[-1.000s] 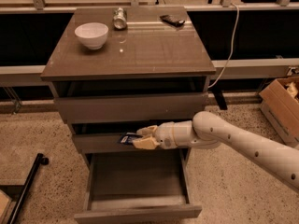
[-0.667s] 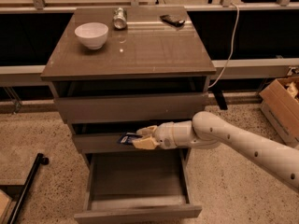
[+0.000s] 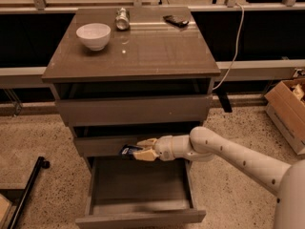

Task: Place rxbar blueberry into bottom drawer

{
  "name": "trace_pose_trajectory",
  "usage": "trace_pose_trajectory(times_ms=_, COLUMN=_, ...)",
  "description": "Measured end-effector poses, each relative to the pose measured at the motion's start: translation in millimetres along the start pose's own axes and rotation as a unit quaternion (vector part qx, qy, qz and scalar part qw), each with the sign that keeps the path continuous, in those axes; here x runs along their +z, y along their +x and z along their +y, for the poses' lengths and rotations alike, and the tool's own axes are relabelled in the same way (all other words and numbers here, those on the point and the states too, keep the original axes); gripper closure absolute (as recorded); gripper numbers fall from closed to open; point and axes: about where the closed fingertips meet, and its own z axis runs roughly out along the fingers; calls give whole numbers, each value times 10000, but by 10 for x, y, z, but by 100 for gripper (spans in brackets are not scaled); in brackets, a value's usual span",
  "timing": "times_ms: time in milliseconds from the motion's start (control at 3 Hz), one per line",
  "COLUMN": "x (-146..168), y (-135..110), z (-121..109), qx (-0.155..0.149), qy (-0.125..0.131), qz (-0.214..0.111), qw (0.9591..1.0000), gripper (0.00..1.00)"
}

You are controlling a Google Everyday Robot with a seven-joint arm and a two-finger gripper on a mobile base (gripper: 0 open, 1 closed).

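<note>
The rxbar blueberry [image 3: 127, 150], a small dark-blue wrapper with pale print, is held level in my gripper [image 3: 144, 149], whose pale fingers [image 3: 147, 142] are shut on its right end. The white arm reaches in from the lower right. The bar hangs in front of the middle drawer's front panel, above the back part of the bottom drawer [image 3: 140, 214], which is pulled out wide and shows a bare grey-brown floor.
On the cabinet top [image 3: 143, 51] stand a white bowl [image 3: 93, 35], a silver can [image 3: 122, 19] and a flat black phone-like object [image 3: 175, 20]. A cardboard box [image 3: 288, 111] sits on the floor at right. A black wheeled bar [image 3: 26, 190] lies at lower left.
</note>
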Motion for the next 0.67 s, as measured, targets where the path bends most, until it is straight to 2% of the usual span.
trace_pose_trajectory(times_ms=333, x=250, y=400, z=-216, qx=154, qy=-198, qz=-101, qw=9996, gripper=100)
trace_pose_trajectory(times_ms=667, x=316, y=522, z=-279, qx=243, qy=-224, qz=-146, qw=9993, gripper=100)
